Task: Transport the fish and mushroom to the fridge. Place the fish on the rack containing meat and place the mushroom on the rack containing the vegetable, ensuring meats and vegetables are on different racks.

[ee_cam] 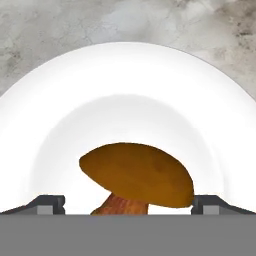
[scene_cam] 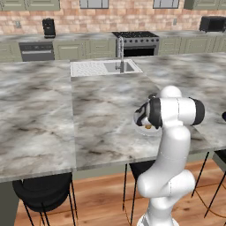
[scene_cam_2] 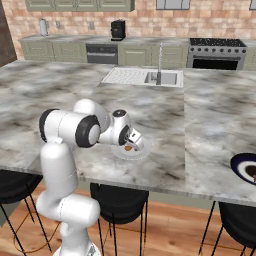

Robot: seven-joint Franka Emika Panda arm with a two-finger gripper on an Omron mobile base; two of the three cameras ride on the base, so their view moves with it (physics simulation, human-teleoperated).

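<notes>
A brown-capped mushroom [ee_cam: 137, 175] with a reddish stem lies on a white plate [ee_cam: 125, 65] near the front edge of the marble island. My gripper [ee_cam: 129, 205] hangs just over it, open. One fingertip [ee_cam: 47, 204] stands well off the stem and the other close to the cap's edge. From the base cameras the mushroom [scene_cam: 148, 126] [scene_cam_2: 128, 148] shows as a small orange speck on the plate [scene_cam_2: 140, 153] under the hand [scene_cam_2: 134, 140]. The fish and the fridge are out of view.
The island counter [scene_cam: 88, 110] holds a sink with a faucet [scene_cam: 120, 55] at its far side. A dark bowl [scene_cam_2: 245, 167] sits at the right front edge. Black stools [scene_cam: 44, 190] stand below the front edge. A stove [scene_cam: 137, 42] lines the back wall.
</notes>
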